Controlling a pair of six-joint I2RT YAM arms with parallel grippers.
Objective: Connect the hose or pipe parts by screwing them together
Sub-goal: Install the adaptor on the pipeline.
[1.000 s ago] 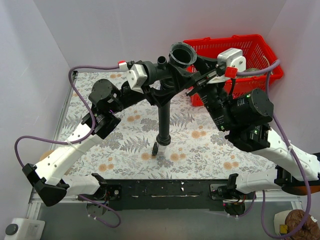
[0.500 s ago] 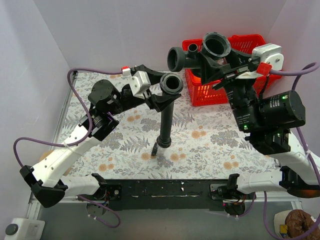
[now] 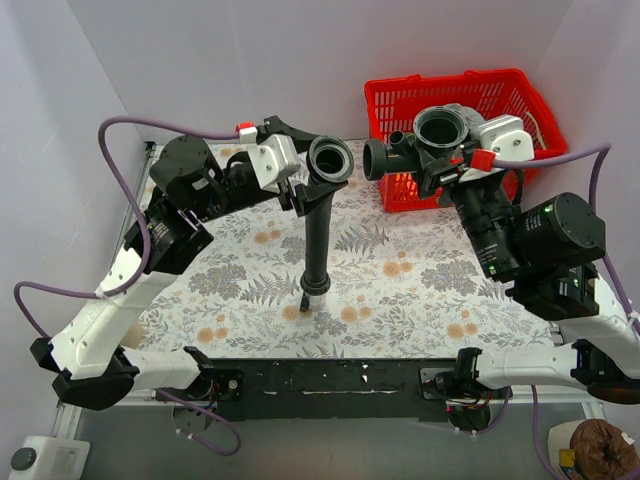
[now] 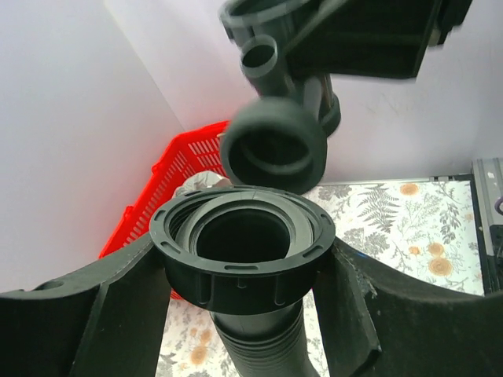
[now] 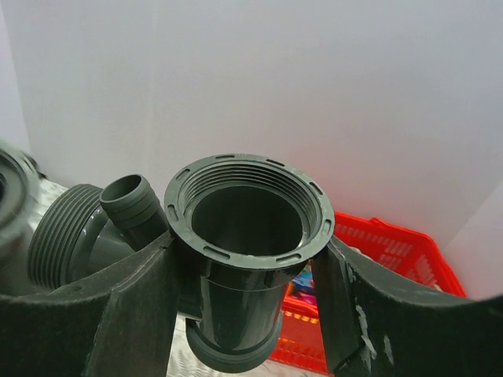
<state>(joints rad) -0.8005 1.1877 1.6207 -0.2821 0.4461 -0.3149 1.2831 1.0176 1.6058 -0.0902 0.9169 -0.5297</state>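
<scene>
1. My left claw [image 3: 312, 186] was pinched on the black ribbed hose [image 3: 318, 235] just under its top collar. In the left wrist view its fingers [image 4: 78, 314] sat on either side of the collar, against it.
2. The hose stood nearly upright in the middle of the top view, its collar opening turned up toward the camera. Its lower end hung low over the floral table [image 3: 420, 280]. I could not tell whether that end touched the cloth.
3. My right claw [image 3: 442, 165] was clamped around the dark grey T-fitting [image 3: 420, 150], which it held in the air at upper centre right of the top view, in front of the red basket [image 3: 500, 90].
4. In the right wrist view the fitting's wide threaded mouth [image 5: 245, 206] faced the camera between my fingers [image 5: 134, 298]. A ribbed side branch and a small spout stuck out toward the left of that frame.
5. The fitting's side opening pointed toward the hose collar. The two were near each other at about the same height in the frame, with a clear gap between them and not joined.
</scene>
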